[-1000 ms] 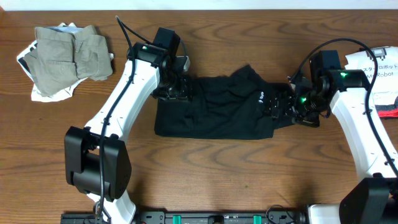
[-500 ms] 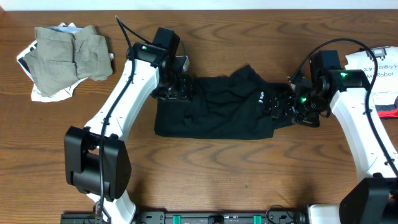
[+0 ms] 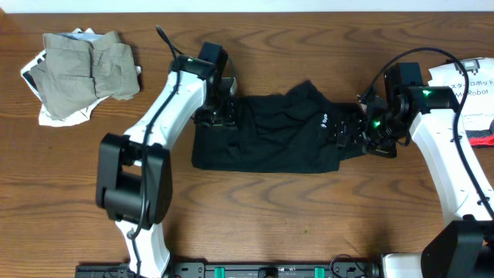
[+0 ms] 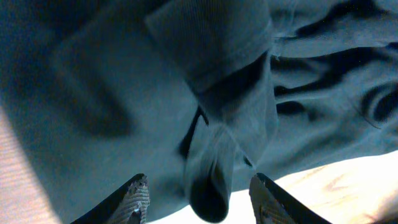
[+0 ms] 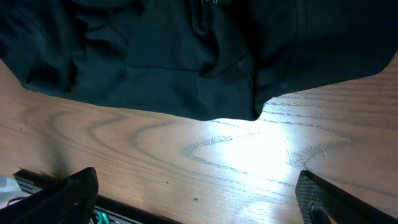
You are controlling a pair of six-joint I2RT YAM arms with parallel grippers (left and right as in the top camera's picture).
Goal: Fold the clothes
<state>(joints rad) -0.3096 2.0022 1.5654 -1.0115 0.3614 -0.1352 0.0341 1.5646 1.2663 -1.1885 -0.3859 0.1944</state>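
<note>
The black shirt (image 3: 266, 139) lies crumpled and partly folded at the table's middle, its small white mark (image 3: 324, 120) near the right end. My left gripper (image 3: 218, 113) is at the shirt's upper left edge. In the left wrist view its jaws (image 4: 200, 198) are open, with a hanging fold of the black shirt (image 4: 211, 168) between the fingertips. My right gripper (image 3: 351, 131) is at the shirt's right end. In the right wrist view its jaws (image 5: 196, 193) are wide open over bare wood, just short of the shirt's edge (image 5: 186, 93).
A pile of khaki-grey and white printed clothes (image 3: 81, 68) lies at the back left. White papers (image 3: 471, 81) and a red item (image 3: 482, 139) lie at the far right behind the right arm. The wooden table (image 3: 255, 216) stretches in front of the shirt.
The left arm has swung its elbow and lower links to the right, with its gripper staying at the shirt's upper left edge. The right arm and the shirt have not visibly moved.
</note>
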